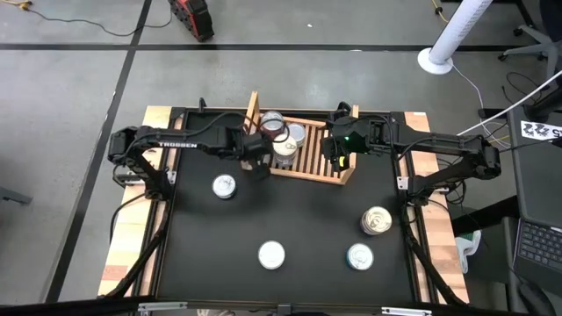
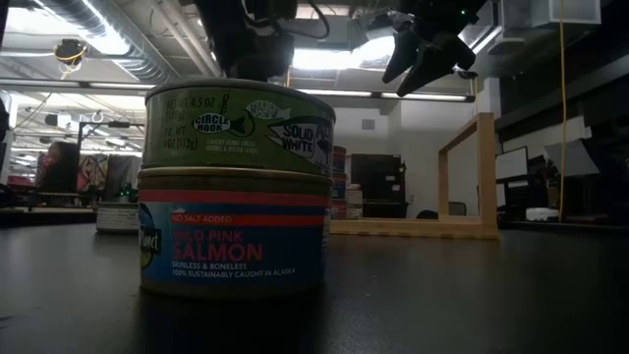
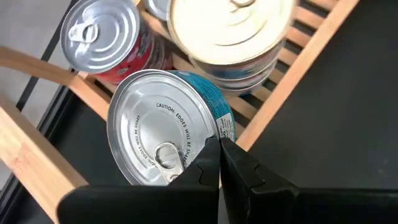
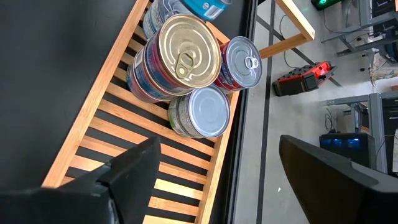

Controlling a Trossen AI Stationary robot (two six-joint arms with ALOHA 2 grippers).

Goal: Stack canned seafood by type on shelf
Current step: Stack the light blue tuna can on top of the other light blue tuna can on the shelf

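Note:
The wooden shelf [image 1: 316,162] stands at the table's far middle. In it are a stack topped by a gold-lidded tin [image 4: 186,53], a red-labelled tin [image 4: 239,62] and a silver-topped tin [image 4: 202,112]. My left gripper [image 3: 219,155], at the shelf's left end [image 1: 255,158], is shut on a blue-labelled tin [image 3: 165,134]. My right gripper [image 4: 230,180] hangs open above the shelf's right part [image 1: 338,147] with nothing between its fingers. More tins rest on the table's near half [image 1: 225,186] [image 1: 376,219]. My left gripper pinches the blue-labelled tin's rim [image 3: 208,140] between its two fingertips, beside the lid's pull tab. The fingers come slanting down from the table's left. The tin is tilted, lid toward the wrist camera, over the shelf's edge board and seemingly clear of it.
Two stacked tins [image 2: 236,187], a green-labelled one on a salmon one, stand close to the low camera. Single tins lie at the left [image 1: 272,254] and front right [image 1: 360,256]. The shelf's raised end boards [image 1: 253,110] [image 2: 462,172] stick up. Bare black table lies between the loose tins.

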